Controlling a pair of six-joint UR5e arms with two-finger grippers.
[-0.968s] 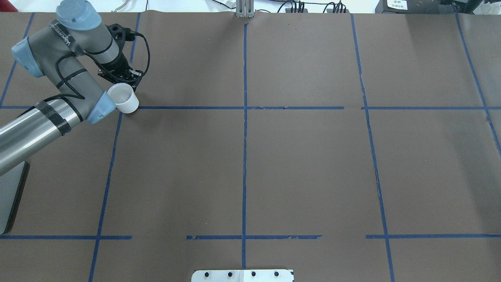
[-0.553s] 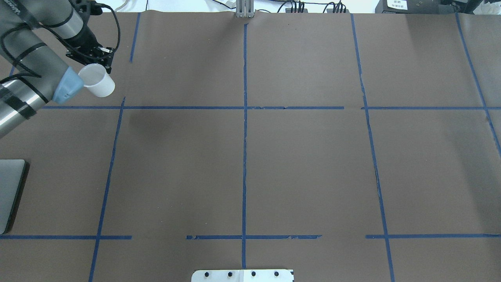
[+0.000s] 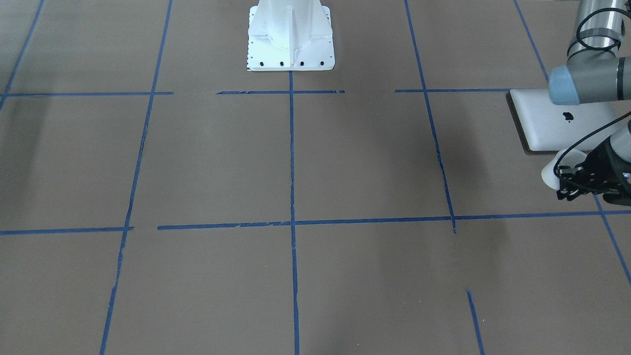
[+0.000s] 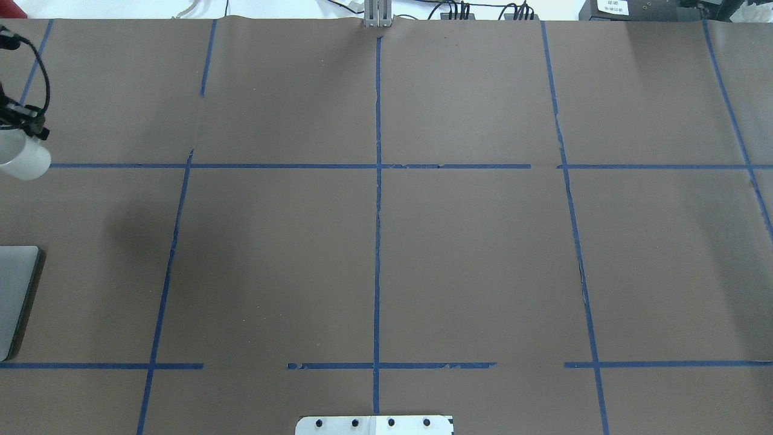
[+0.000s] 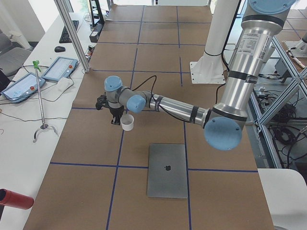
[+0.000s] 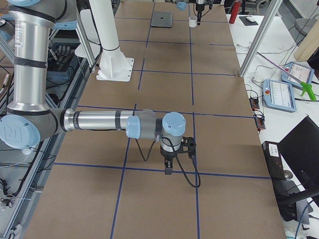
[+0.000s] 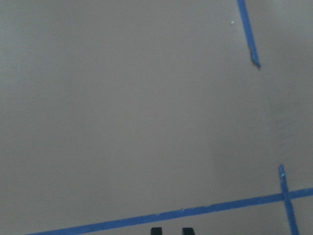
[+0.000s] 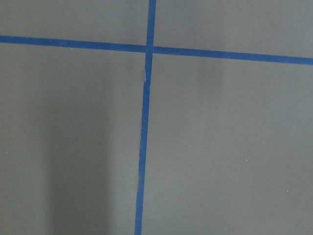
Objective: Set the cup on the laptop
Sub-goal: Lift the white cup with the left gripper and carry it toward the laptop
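Observation:
My left gripper (image 3: 568, 180) is shut on the small white cup (image 3: 551, 171) and holds it in the air, tilted, a little beyond the laptop's far edge. The cup also shows at the left edge of the overhead view (image 4: 25, 161) and in the exterior left view (image 5: 127, 122). The silver-grey laptop (image 3: 552, 123) lies closed and flat with its apple logo up, and it also shows in the overhead view (image 4: 15, 296) and the exterior left view (image 5: 167, 170). My right gripper (image 6: 168, 168) hangs low over the brown table at the other end; I cannot tell whether it is open.
The white robot pedestal (image 3: 291, 39) stands at the table's near middle. Blue tape lines (image 4: 377, 181) grid the brown table cover. A slanted metal post (image 5: 72, 33) and tablets (image 5: 60, 68) stand beside the table's far side.
My left arm has swung toward the table's left end with the cup in its gripper, almost out of the overhead view. The laptop has not moved.

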